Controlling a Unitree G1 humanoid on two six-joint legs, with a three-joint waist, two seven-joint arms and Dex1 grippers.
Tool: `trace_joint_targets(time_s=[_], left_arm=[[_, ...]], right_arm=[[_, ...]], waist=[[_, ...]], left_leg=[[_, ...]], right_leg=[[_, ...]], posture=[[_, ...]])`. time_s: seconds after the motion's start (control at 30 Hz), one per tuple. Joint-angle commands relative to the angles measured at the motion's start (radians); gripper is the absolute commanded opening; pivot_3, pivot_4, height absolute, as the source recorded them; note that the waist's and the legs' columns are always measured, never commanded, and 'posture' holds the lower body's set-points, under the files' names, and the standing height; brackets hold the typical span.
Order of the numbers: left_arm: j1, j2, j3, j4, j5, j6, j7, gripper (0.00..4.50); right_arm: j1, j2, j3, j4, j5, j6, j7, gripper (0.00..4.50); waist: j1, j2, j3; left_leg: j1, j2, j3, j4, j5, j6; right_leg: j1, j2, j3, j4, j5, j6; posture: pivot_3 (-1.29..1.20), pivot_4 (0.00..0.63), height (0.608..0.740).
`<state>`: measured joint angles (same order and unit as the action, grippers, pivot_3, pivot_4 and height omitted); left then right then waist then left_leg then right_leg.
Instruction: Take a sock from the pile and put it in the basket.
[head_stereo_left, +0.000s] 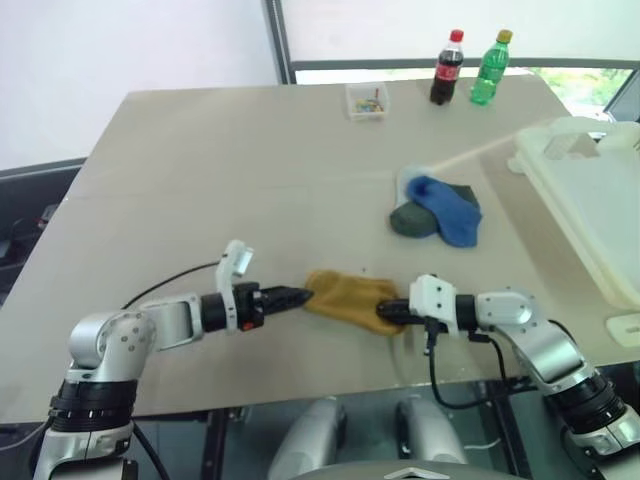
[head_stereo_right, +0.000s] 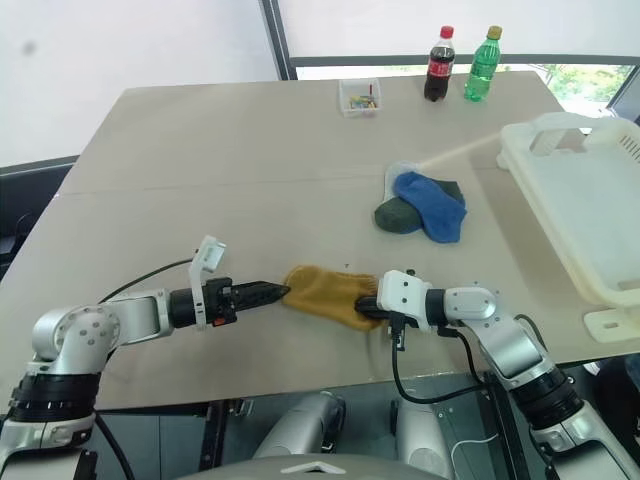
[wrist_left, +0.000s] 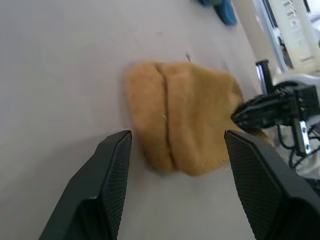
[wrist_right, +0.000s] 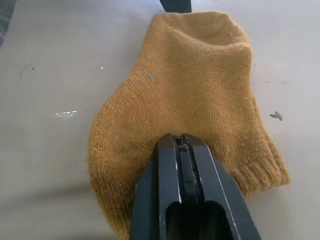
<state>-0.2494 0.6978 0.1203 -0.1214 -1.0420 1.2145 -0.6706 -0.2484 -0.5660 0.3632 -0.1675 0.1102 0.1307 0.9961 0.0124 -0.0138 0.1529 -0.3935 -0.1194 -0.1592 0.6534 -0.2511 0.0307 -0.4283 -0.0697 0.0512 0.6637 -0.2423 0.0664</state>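
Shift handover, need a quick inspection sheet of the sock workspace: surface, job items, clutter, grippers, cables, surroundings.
Surface: beige table, flat, a few small specks.
Job's things: mustard sock lying near the front edge, apart from the pile of blue, dark and pale socks; basket at the robot's right table edge, no sock seen in it.
Clutter: cola bottle, green bottle and small clear box at the far edge.
Grippers: left gripper open, fingers straddling the sock's end; right gripper shut on the mustard sock.
Cables: black cable along left arm, another looping under right wrist.
Surroundings: white wall, window behind.
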Motion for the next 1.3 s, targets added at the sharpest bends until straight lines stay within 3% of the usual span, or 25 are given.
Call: trace_joint_targets(time_s=[0.03,0.4,0.8,1.3], left_arm=[[-0.032,0.009,-0.058,0.008,0.03,-0.01,-0.088,3.12],[-0.122,-0.066,-0.104,0.038,0.015,-0.001,-0.258,3.12],[-0.299,-0.136,-0.256,0.14,0.142,-0.075,-0.432,3.12],[-0.286,-0.051,-0.184,0.135,0.137,-0.06,-0.506,3.12]], right_arm=[[0.004,-0.003,-0.002,-0.005,-0.012,-0.002,-0.001,0.0],[0.047,-0.041,-0.038,-0.087,-0.018,0.024,-0.032,0.0],[0.065,-0.1,-0.044,-0.142,-0.051,0.045,-0.044,0.0],[0.047,-0.097,0.032,-0.118,-0.156,0.018,-0.033,0.0]], waist=[[-0.001,0.0,0.0],[0.002,0.0,0.0],[-0.004,0.0,0.0],[-0.014,-0.001,0.0]], left_leg=[[0.0,0.0,0.0,0.0,0.0,0.0],[0.0,0.0,0.0,0.0,0.0,0.0],[-0.001,-0.001,0.0,0.001,0.0,0.0],[0.0,0.0,0.0,0.001,0.0,0.0]], right_leg=[[0.0,0.0,0.0,0.0,0.0,0.0],[0.0,0.0,0.0,0.0,0.0,0.0],[0.0,0.0,0.001,0.0,0.0,0.0],[0.0,0.0,0.0,0.0,0.0,0.0]], posture=[[0.0,0.15,0.729],[0.0,0.15,0.729],[0.0,0.15,0.729],[0.0,0.15,0.729]])
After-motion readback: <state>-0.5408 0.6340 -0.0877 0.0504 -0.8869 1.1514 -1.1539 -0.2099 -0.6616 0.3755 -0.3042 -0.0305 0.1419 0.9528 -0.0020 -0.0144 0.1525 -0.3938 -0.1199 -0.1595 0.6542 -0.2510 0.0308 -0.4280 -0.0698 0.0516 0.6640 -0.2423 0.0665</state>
